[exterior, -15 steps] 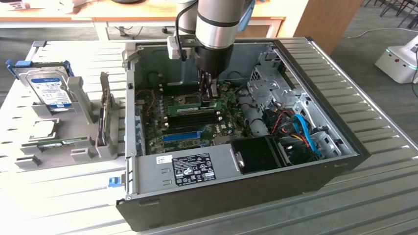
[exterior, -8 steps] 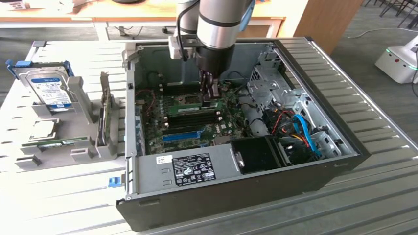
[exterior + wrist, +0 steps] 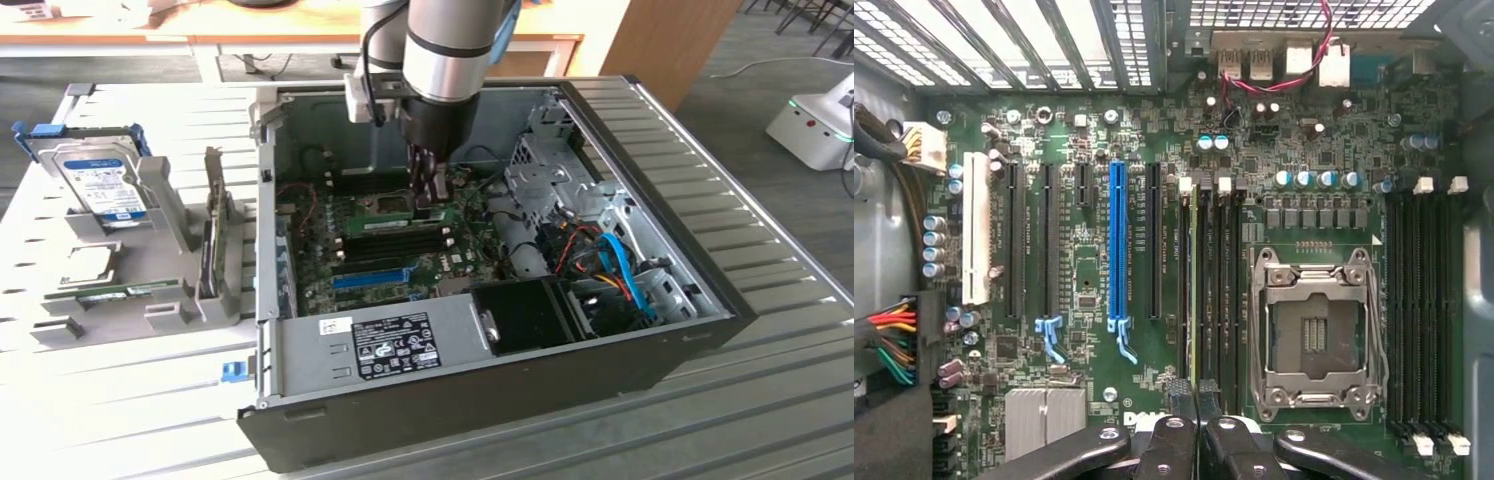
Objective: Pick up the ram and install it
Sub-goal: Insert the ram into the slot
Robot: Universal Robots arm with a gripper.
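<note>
Big slatted metal table w/ an open black tower case lying on its side. The silver UR arm comes straight down into it. Inside there's a green mobo, a boxy grey PSU w/ a white sticker, and blue SATA cables over on the exterior view's right.

Off the case, on the exterior view's left, is a grey plastic holder w/ a hard drive standing in it and a second green stick lying flat.

The metal CPU socket is open, square and shiny. It sits btwn two banks of black DIMM slots.

The gripper is pinched narrow on the ram, fingers on its top edge at one end. The ram is held on edge above the bank just beside the socket, seen edge-on as a thin yellow-green strip. Its long axis runs parallel to the bright blue PCIe slot, w/ the far end pointing at the rear I/O ports.

Nearby are white slot latches, a white PCI slot, and a multicolour wire bundle at the mobo edge. Black slots sit tight on both sides of the stick.
</note>
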